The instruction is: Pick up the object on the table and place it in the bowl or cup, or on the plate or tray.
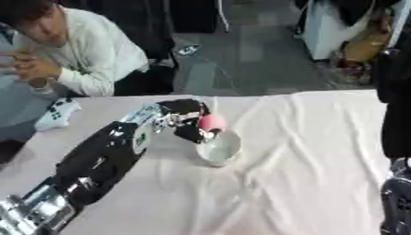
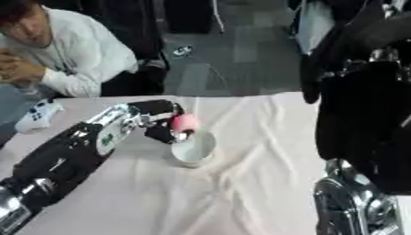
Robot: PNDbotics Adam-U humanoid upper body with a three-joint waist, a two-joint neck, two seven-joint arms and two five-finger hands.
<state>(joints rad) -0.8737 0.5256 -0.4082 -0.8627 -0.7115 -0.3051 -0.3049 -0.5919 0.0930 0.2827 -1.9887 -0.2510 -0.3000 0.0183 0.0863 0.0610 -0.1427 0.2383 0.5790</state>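
Observation:
A small pink round object (image 1: 212,122) is held in my left hand (image 1: 186,120), whose fingers curl round it, just above the far rim of a white cup (image 1: 219,148). The cup stands upright on the white tablecloth near the table's middle. My left arm reaches in from the lower left. My right arm (image 2: 353,119) fills the right side of the right eye view as a dark mass; its hand shows in that view.
The table is covered by a wrinkled white cloth (image 1: 313,174). A white game controller (image 1: 54,114) lies at the far left edge. A person sits beyond the far left corner, not touching anything on the table.

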